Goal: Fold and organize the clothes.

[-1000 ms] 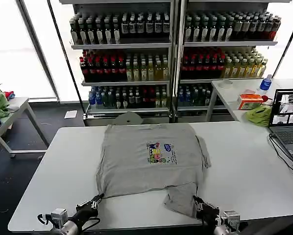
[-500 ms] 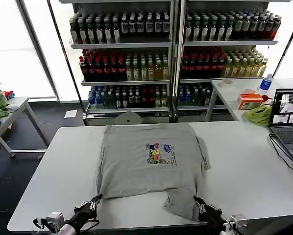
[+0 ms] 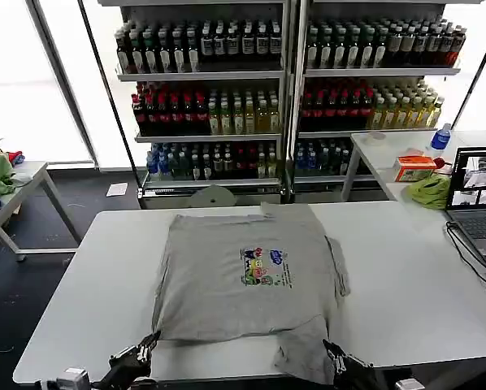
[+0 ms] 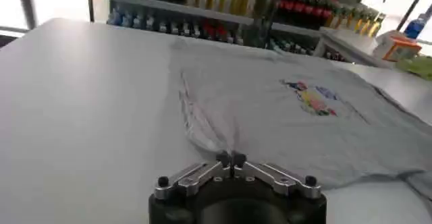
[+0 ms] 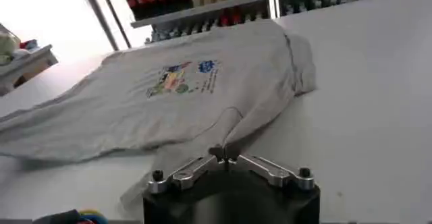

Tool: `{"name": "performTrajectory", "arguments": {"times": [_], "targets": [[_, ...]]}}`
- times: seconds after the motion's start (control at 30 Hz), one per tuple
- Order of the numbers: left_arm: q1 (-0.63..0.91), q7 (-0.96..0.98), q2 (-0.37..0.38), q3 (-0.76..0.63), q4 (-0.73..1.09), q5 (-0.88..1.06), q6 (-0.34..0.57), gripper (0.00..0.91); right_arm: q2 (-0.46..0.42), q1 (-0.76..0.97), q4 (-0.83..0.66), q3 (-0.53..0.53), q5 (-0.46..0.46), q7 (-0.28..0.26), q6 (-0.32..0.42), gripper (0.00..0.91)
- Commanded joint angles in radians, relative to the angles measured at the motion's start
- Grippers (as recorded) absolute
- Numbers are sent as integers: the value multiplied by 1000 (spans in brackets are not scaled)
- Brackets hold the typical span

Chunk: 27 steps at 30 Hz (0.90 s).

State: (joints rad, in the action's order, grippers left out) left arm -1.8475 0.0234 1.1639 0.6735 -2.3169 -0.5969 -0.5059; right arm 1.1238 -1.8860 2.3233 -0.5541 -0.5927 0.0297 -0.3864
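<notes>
Left gripper (image 3: pixel 145 344) and right gripper (image 3: pixel 334 355) pinch the T-shirt (image 3: pixel 247 276) hem, ready to fold it over the worktop (image 3: pixel 405 301).

A white table (image 3: pixel 405 276), bottle-filled shelves (image 3: pixel 210 89) behind, a laptop (image 3: pixel 479 203) at right.

Grey T-shirt (image 3: pixel 247 280) spread flat on white table (image 3: pixel 405 284), both grippers at its near hem

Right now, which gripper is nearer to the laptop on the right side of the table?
The right gripper. It pinches the grey T-shirt hem at the near table edge, on the laptop side. The left gripper holds the opposite hem corner, farther away.
</notes>
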Motion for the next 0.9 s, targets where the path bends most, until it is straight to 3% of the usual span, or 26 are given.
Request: {"name": "performTrajectory", "arguments": {"times": [0.03, 0.23, 0.4, 0.5, 0.9], "targets": [[-66, 0, 9, 40, -68, 20, -17, 10, -3, -60, 29, -6, 5, -1, 6, 0], [-43, -1, -5, 43, -86, 22, -31, 10, 1, -30, 23, -6, -5, -7, 52, 0], [63, 6, -36, 23, -48, 10, -36, 10, 24, 69, -3, 7, -40, 6, 96, 0], [129, 10, -74, 19, -29, -16, -37, 10, 36, 158, -11, 15, -80, 22, 90, 0], [343, 42, -189, -52, 87, -110, -70, 10, 48, 397, -122, 83, -70, 79, 54, 0]]}}
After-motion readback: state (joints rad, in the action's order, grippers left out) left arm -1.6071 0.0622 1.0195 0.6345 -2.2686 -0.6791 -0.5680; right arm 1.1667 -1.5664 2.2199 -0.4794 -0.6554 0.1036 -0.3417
